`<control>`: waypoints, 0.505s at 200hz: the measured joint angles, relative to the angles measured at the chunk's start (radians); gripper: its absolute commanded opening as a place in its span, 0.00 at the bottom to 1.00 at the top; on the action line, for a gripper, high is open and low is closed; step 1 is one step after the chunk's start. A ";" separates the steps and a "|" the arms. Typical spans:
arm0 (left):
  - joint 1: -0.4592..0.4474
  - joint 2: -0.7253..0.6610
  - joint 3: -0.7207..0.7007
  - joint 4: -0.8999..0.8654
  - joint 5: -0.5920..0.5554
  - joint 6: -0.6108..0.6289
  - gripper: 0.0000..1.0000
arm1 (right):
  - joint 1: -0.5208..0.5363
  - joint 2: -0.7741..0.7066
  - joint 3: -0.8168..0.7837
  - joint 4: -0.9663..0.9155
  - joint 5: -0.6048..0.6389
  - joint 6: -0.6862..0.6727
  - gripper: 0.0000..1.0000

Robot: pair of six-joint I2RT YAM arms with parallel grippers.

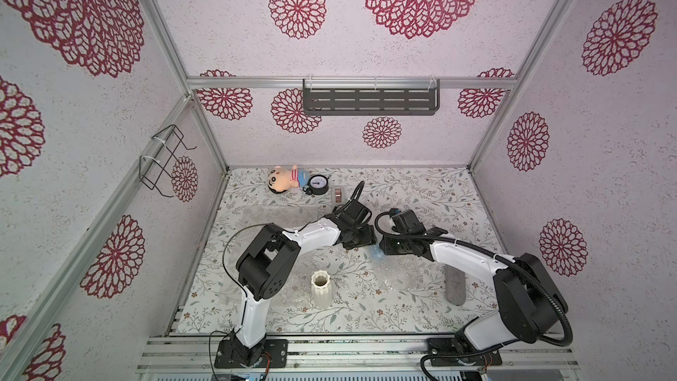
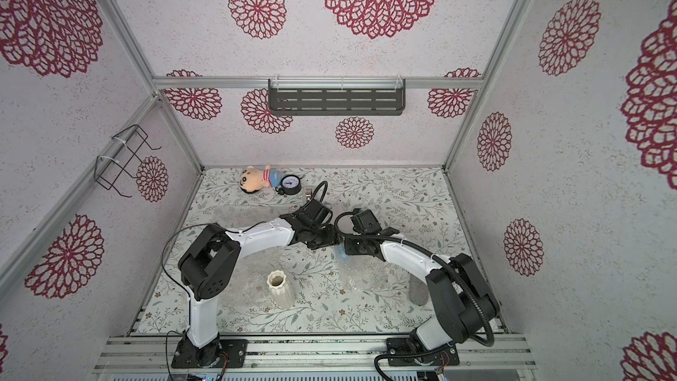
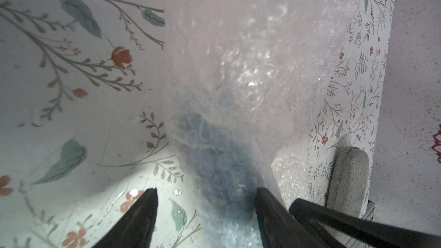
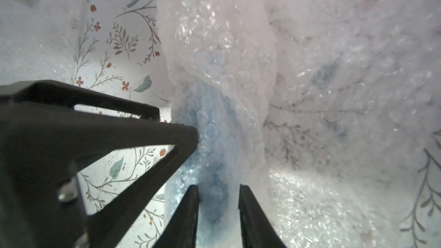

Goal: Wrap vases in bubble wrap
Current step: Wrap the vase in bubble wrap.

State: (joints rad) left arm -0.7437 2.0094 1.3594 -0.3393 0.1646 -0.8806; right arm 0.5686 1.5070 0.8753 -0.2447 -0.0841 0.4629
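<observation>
The light blue vase [image 4: 210, 125] lies at mid-table, rolled in a sheet of bubble wrap [image 4: 222, 34]; in both top views only a blue glimpse [image 1: 377, 254] [image 2: 341, 251] shows between the two wrists. My right gripper [image 4: 218, 187] is closing on the wrapped vase, and the wrap fills its gap. My left gripper [image 3: 206, 192] is open astride the same bundle [image 3: 214, 158], one finger [image 3: 262, 201] against it and the other on bare table. The cream vase [image 1: 321, 289] [image 2: 281, 289] stands upright near the front on a second bubble wrap sheet [image 1: 263, 287].
A grey oblong case [image 1: 455, 285] [image 3: 346, 180] lies right of the wrapped bundle. A doll [image 1: 284, 179], a gauge [image 1: 318, 185] and a tape dispenser [image 1: 337, 194] sit along the back. The rest of the blue vase's sheet [image 1: 403, 269] spreads toward the front right.
</observation>
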 measured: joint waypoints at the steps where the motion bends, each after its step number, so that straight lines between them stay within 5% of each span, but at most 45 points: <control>1: 0.000 0.000 0.000 0.000 0.000 0.000 0.69 | 0.000 0.000 0.000 0.000 0.000 0.000 0.26; 58: 0.000 0.011 0.041 -0.034 -0.005 0.015 0.70 | 0.000 -0.013 -0.032 0.056 0.006 0.011 0.09; 101: 0.000 0.013 0.095 -0.045 -0.016 0.019 0.71 | -0.013 -0.048 -0.086 0.083 0.055 0.018 0.09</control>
State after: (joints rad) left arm -0.7441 2.0220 1.4540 -0.3847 0.1482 -0.8612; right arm 0.5556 1.4590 0.7895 -0.1616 -0.0288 0.4805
